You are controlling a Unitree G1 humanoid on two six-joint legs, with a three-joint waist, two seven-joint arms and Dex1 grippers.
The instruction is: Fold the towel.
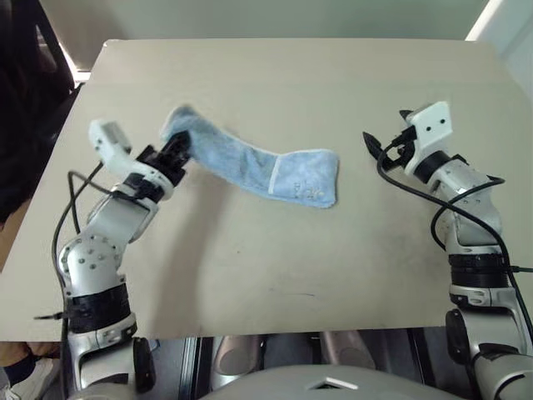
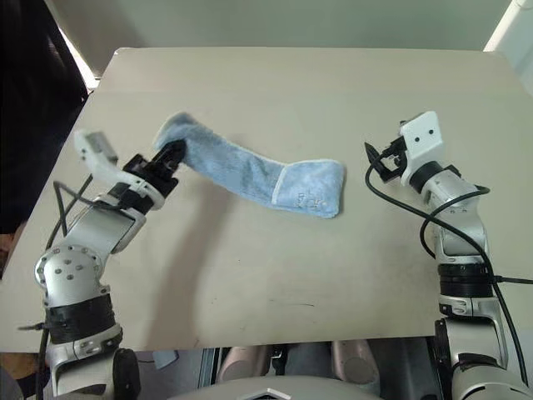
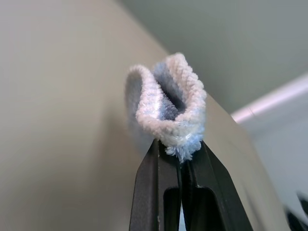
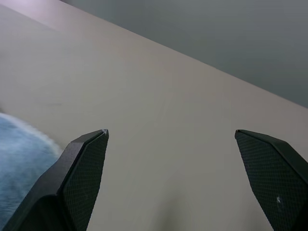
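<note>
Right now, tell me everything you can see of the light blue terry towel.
The light blue terry towel is a long, soft strip with a pale whitish hem, already doubled over lengthwise. Its right end lies flat on the beige table, a whitish seam crossing it near that end. Its left end is lifted off the surface, pinched in the shut left gripper; the left wrist view shows the hemmed edge curled above the black fingers. The open right gripper stands apart from it.

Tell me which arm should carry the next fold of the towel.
Left. The left gripper is already shut on the towel at its raised end, ready to carry it over. The right gripper stands open beside the other end, touching nothing.
</note>
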